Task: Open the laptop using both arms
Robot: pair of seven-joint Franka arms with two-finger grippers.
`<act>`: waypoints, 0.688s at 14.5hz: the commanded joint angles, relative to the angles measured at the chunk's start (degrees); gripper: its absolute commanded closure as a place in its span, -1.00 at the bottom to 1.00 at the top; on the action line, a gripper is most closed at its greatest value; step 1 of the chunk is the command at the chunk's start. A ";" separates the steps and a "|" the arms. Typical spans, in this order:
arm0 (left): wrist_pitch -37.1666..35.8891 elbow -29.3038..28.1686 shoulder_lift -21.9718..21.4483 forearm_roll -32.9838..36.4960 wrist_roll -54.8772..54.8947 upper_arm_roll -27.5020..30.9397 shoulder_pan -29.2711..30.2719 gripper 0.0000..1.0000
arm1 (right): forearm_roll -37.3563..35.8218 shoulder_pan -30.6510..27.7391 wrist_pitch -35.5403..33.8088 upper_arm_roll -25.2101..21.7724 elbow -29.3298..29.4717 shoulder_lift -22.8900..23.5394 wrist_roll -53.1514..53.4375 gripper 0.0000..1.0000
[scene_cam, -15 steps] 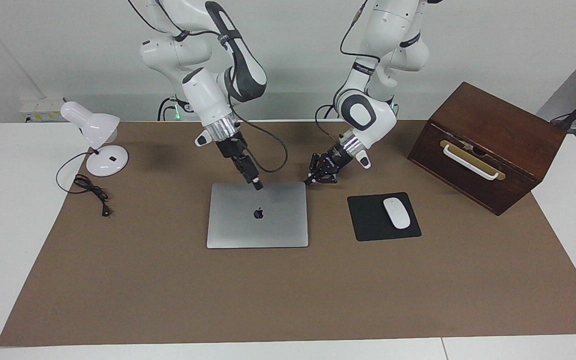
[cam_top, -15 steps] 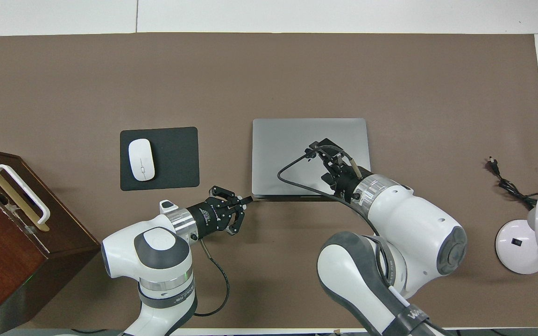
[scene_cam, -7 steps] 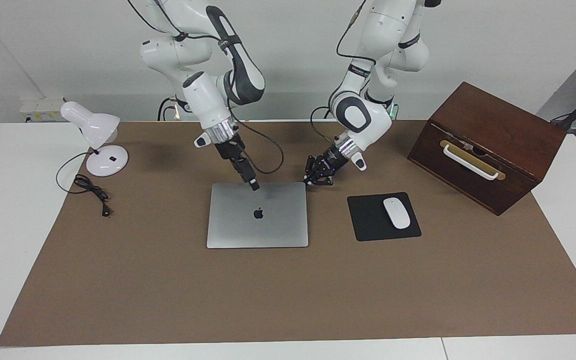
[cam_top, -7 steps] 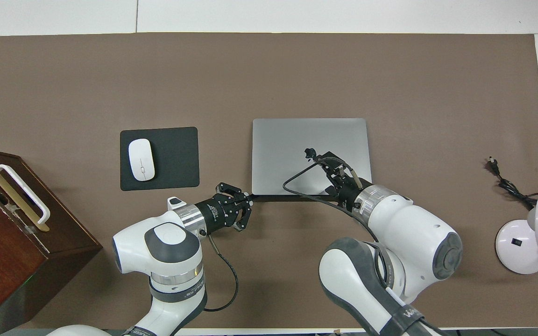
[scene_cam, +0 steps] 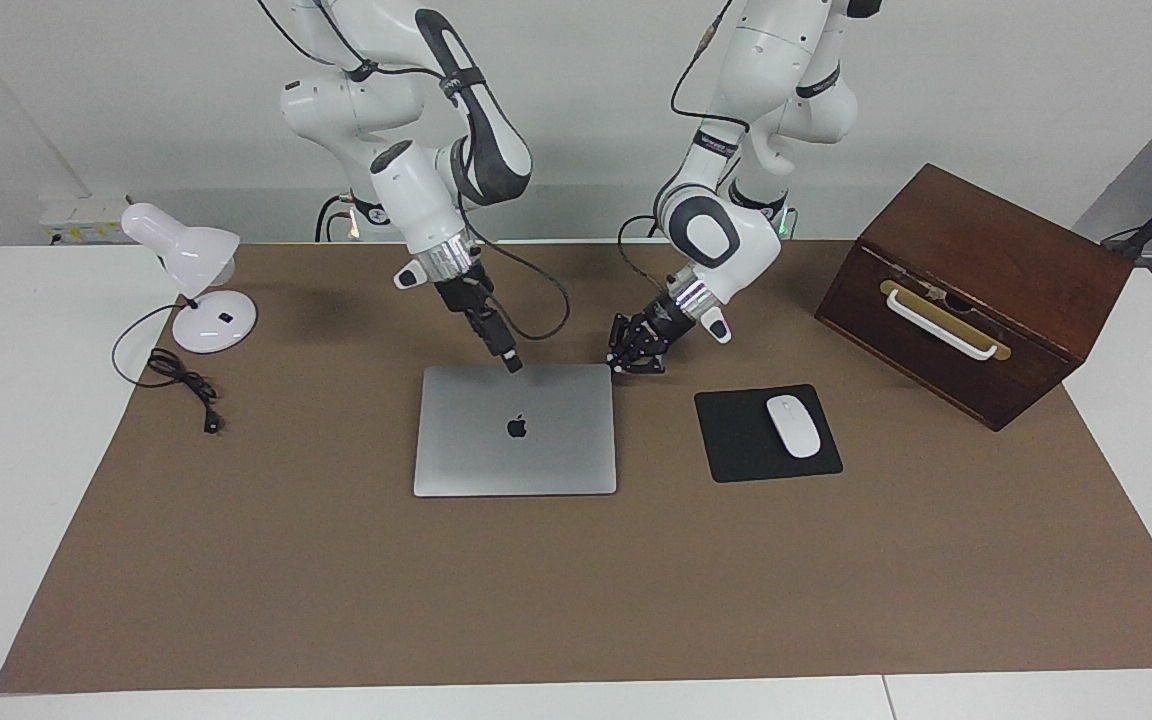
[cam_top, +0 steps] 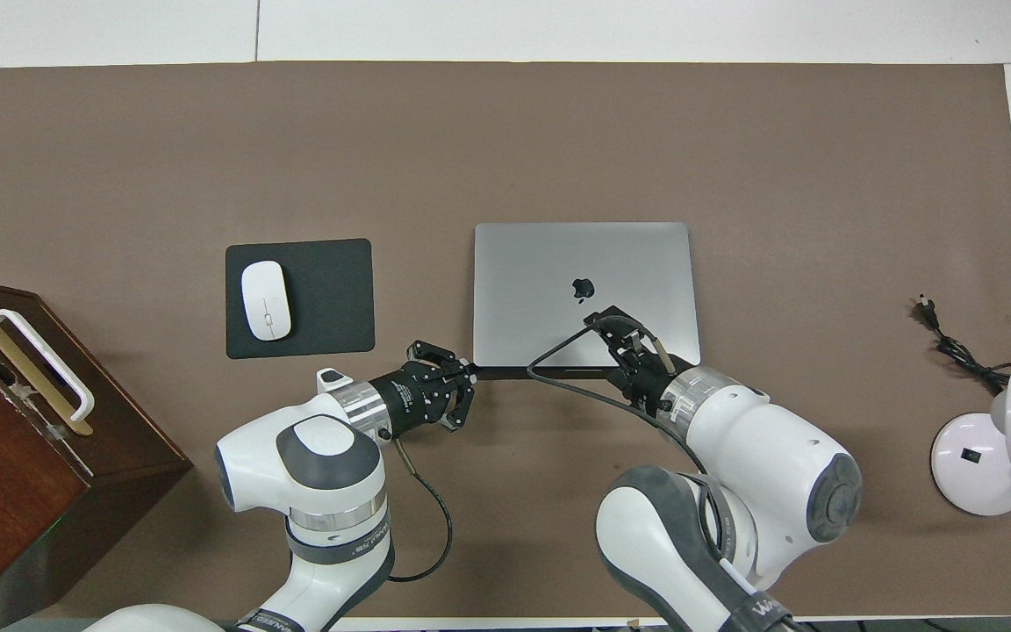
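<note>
Laptop (scene_cam: 515, 430) is lying shut and flat on the brown mat (scene_cam: 576, 590), mid-table. Thin silver-grey metal slab, rounded corners, matte lid, dark apple logo mid-lid. The edge nearest the robots is sitting at 12 o'clock in the facing view.

Left gripper (scene_cam: 619, 364), black and linkage-style, is sitting low just off the laptop's corner at about 1 o'clock from the logo in the facing view, on the left arm's end. Fingertips are pressed together, nothing between them; whether the tips are touching the corner, cannot tell.

Right gripper (scene_cam: 511, 364), slim and black, is pointing down at the lid's near-robot edge, roughly 12 o'clock from the logo. Cannot tell how its fingers are standing, but it is held clear above the lid, not touching it. A black cable is looping from its wrist.

Black square mousepad (scene_cam: 768, 433) with a glossy white oval mouse (scene_cam: 794, 426) is lying at 3 o'clock of the laptop in the facing view, apart from it. Dark wooden box (scene_cam: 976, 290) with a white handle is sitting at 2 o'clock, angled. White desk lamp (scene_cam: 191, 280), round base, and its black cord (scene_cam: 181, 380) are at 10 o'clock.

Wide bare mat is stretching from the laptop's 6 o'clock edge to the table's edge; open gaps are on both its sides.
</note>
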 commanded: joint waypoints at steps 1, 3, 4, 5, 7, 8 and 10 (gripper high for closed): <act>1.80 2.33 2.34 -1.85 1.40 0.68 -1.29 1.00 | 1.30 0.09 -1.48 0.13 -1.47 -1.54 -0.21 -1.00; 2.15 2.42 2.34 -1.85 1.31 0.68 -1.90 1.00 | 1.39 0.09 -3.06 0.04 -1.47 -1.37 -0.21 -1.00; 2.16 2.51 2.43 -1.94 1.40 0.68 -1.99 1.00 | 1.47 0.09 -3.76 0.04 -1.47 -1.37 -0.21 -1.00; 2.16 2.51 2.52 -1.94 1.40 0.68 -1.99 1.00 | 1.47 0.01 -4.29 0.04 -1.47 -1.37 -0.21 -1.00; 2.24 2.95 2.96 -1.94 1.40 0.68 -1.99 1.00 | 1.47 0.00 -5.09 0.04 -1.47 -1.19 -0.21 -1.00; 2.24 2.95 3.13 -1.94 1.31 0.68 -1.99 1.00 | 1.47 0.00 -5.18 0.04 -1.47 -1.10 -0.21 -1.00; 2.24 2.95 3.48 -1.94 1.31 0.68 -1.99 1.00 | 1.47 -0.08 -5.35 0.04 -1.47 -0.75 -0.30 -1.00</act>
